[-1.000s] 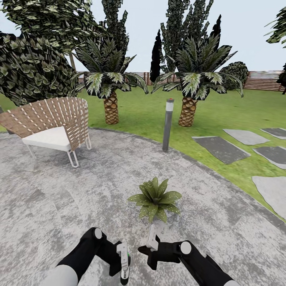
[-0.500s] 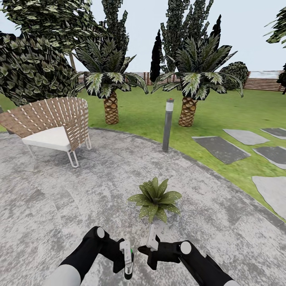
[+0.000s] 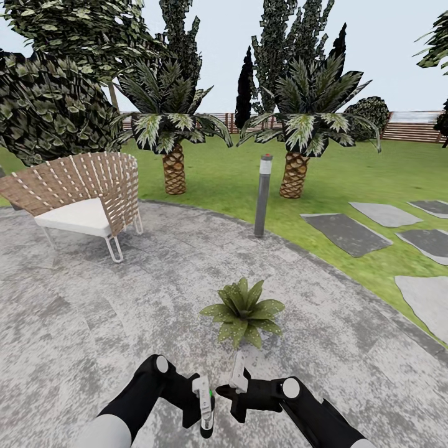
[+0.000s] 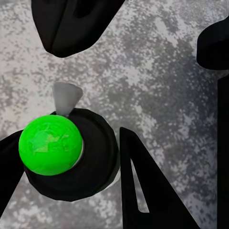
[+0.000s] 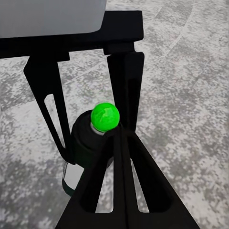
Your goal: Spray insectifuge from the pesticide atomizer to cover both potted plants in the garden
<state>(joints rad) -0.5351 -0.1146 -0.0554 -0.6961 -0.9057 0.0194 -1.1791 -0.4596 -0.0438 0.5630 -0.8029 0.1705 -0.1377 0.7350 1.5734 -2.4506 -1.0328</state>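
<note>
A woven chair (image 3: 87,202) with a white seat stands on the far left of the grey stone patio (image 3: 93,323), well beyond the fingers. Low in the head view, the left gripper (image 3: 204,407) has its fingers closed on the pesticide atomizer (image 3: 206,415), a dark bottle with a bright green tip; the left wrist view shows that green tip (image 4: 48,144) between black fingers (image 4: 143,186). Just beside it, the right gripper (image 3: 231,386) hangs above the patio; whether its fingers are parted cannot be told. A speckled potted plant (image 3: 243,311) sits just ahead of both grippers. A grey post (image 3: 263,195) and two palms (image 3: 297,140) stand farther off.
</note>
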